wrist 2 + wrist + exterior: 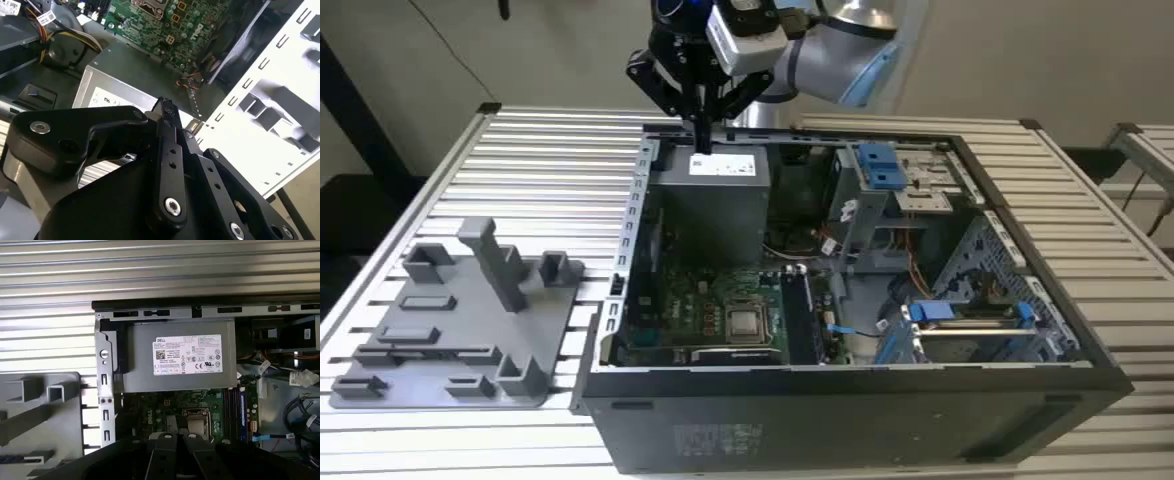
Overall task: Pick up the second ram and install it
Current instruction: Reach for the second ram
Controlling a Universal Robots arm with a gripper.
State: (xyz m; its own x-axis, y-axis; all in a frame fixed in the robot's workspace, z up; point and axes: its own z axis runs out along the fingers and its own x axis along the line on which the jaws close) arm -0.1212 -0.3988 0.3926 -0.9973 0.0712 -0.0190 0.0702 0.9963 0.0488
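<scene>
My gripper (703, 138) hangs point-down over the back left corner of the open computer case (854, 390), just above the grey power-supply box (720, 190). In both wrist views its black fingers (169, 130) lie pressed together, shut, with nothing showing between them (176, 438). The power-supply box (175, 360) with its white label lies directly below. Further into the case lies the green motherboard (707, 300), with the long memory slots (803, 318) beside the processor socket (747, 322). The slots also show in the first wrist view (233, 407). The second ram is in the grey fixture tray's long holder.
A grey fixture tray (454, 330) with upright posts lies on the slatted table (534, 170) at the exterior view's left of the case. Blue drive clips (881, 165) and bundled cables (907, 250) crowd the case's other side. The case walls stand above the motherboard.
</scene>
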